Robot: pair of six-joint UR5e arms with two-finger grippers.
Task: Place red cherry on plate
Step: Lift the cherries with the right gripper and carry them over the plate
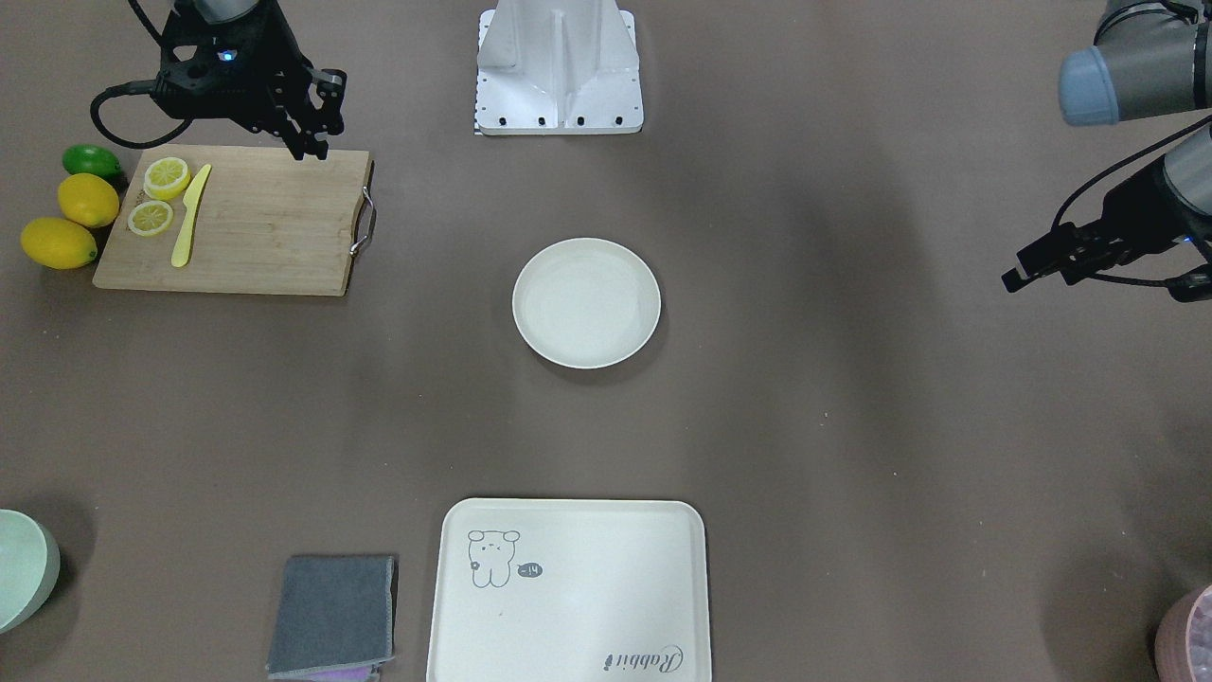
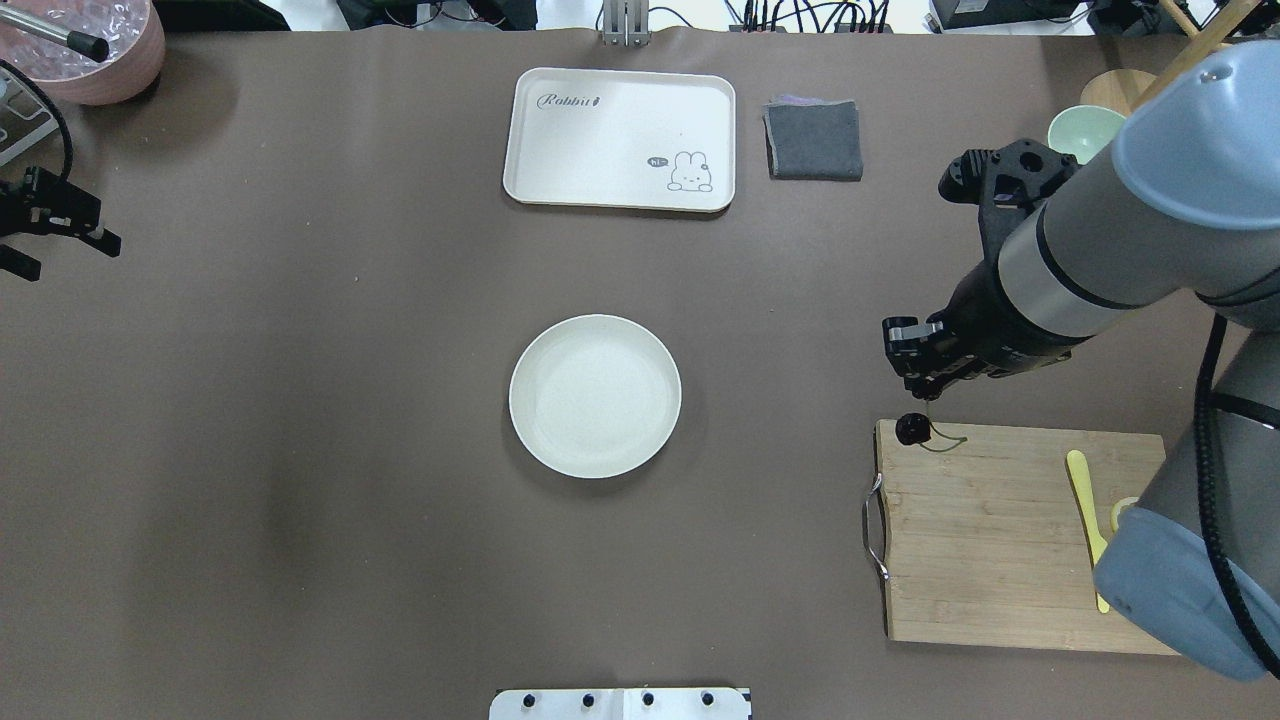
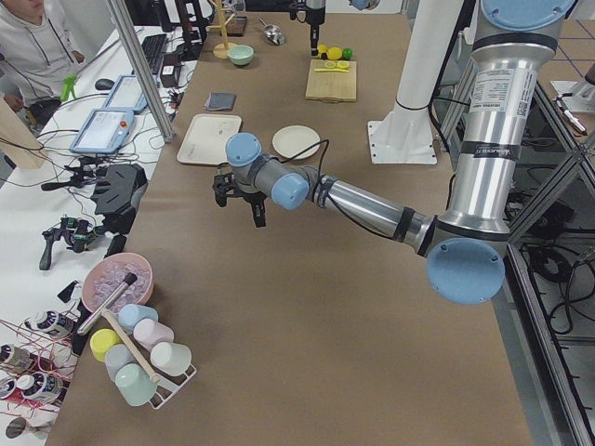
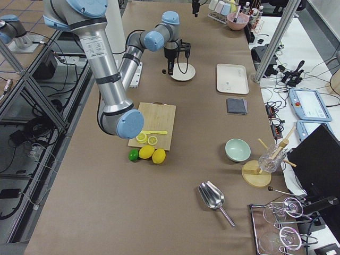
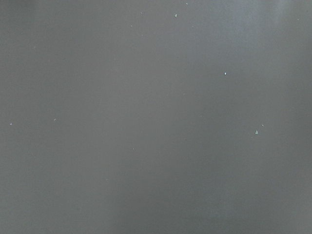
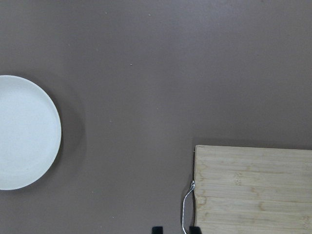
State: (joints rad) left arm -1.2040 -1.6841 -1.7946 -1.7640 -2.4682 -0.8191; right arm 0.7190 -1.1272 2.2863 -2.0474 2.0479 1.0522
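The red cherry [image 2: 912,428] is a small dark pair with a thin green stem. It hangs in the air just under my right gripper [image 2: 922,392], which is shut on it high above the far inner corner of the cutting board [image 2: 1000,530]. In the right wrist view only two close-set fingertips [image 6: 156,229] show, and the cherry is out of frame. The round cream plate [image 2: 595,395] lies bare at the table's middle, left of that gripper. My left gripper [image 2: 60,250] hovers open at the table's left edge, holding nothing.
On the board lie a yellow knife [image 1: 190,215] and two lemon slices [image 1: 166,177], with two lemons [image 1: 87,199] and a lime [image 1: 92,161] beside it. A rabbit-print tray [image 2: 620,138], grey cloth [image 2: 814,139], green bowl [image 2: 1085,132] and pink bowl [image 2: 85,45] line the far side.
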